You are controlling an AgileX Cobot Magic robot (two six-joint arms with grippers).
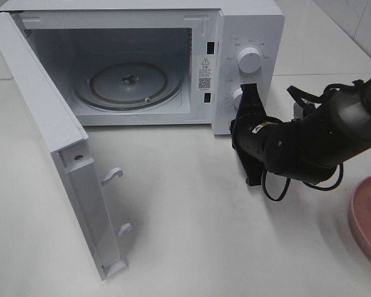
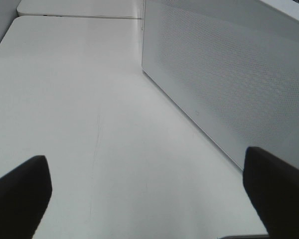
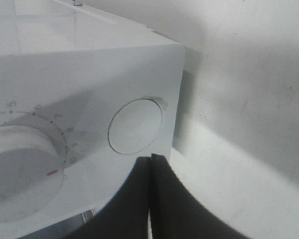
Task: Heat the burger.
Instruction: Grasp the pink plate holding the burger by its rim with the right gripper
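Nearest us, the right gripper (image 3: 151, 159) had its fingers pressed together, empty, just beside the microwave's (image 1: 235, 37) round button (image 3: 135, 126). The left gripper (image 2: 149, 191) gaped wide, holding nothing. We could not tell where the burger was.

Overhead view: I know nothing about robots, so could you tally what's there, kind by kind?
Microwave: 1
Glass turntable: 1
Dial knobs: 2
Pink plate: 1
Robot arm: 1
Total: 6

White table (image 1: 191, 235), open microwave (image 1: 266, 31) at back, pink plate (image 1: 368, 216) (right edge)
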